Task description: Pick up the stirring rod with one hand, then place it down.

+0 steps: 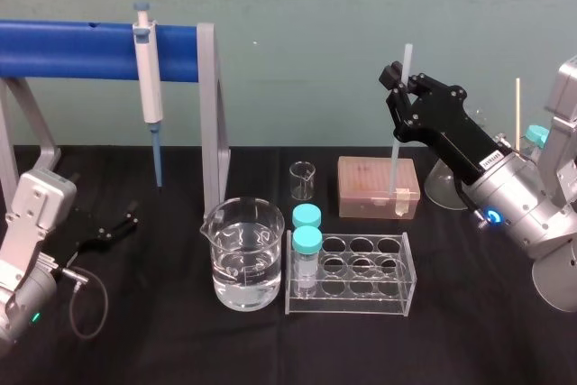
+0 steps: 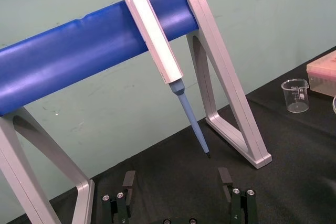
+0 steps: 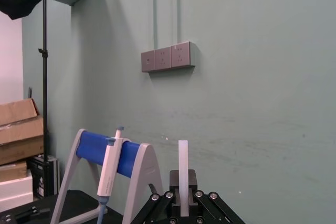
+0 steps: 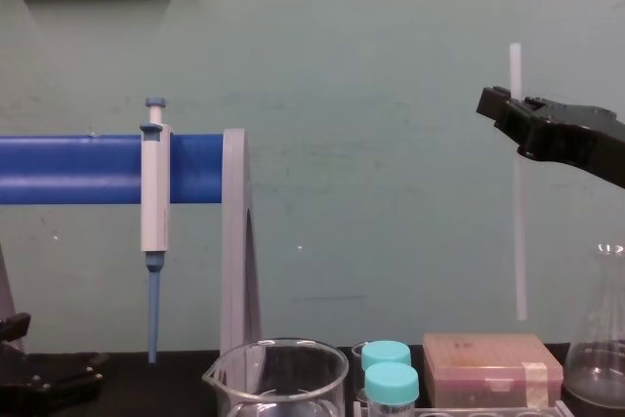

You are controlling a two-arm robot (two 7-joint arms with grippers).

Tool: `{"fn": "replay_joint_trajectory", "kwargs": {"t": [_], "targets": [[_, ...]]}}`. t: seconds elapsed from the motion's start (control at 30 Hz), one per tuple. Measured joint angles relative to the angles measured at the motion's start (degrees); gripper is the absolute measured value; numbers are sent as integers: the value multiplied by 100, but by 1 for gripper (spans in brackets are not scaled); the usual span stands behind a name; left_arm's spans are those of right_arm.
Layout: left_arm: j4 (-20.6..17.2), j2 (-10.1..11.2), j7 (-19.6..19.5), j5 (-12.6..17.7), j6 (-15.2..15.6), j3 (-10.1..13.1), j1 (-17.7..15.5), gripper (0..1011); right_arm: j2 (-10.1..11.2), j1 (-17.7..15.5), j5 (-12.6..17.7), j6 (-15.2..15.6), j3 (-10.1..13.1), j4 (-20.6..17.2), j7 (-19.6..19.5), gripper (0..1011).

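Fingers (image 1: 393, 77) of the right gripper (image 1: 403, 87) are clamped on the stirring rod (image 4: 519, 241) near its upper end. The rod is upright, clear of the worktop (image 1: 469, 313), its lower end above the pink box (image 1: 365, 188). The left gripper (image 2: 177, 179) is parked low at left, fingers apart and holding nothing.

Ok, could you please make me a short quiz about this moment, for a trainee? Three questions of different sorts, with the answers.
1. True or false: the stirring rod lies flat on the table.
2. Which gripper holds the rod? A) left B) right C) neither
3. Fill in: the pipette hangs on a ____ bar.

Key:
1. False. The rod stands upright, its lower end off the table.
2. B. The right gripper has its jaws shut on it. The left gripper rests at the table's left, jaws open.
3. Blue.
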Motion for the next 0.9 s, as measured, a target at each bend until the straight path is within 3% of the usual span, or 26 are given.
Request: {"fn": "replay_joint_trajectory", "kwargs": {"t": [0.9], "targets": [[0,0,0,0,0,0,0,1000,-47,60,-33,1,-19,113,26,67]]}}
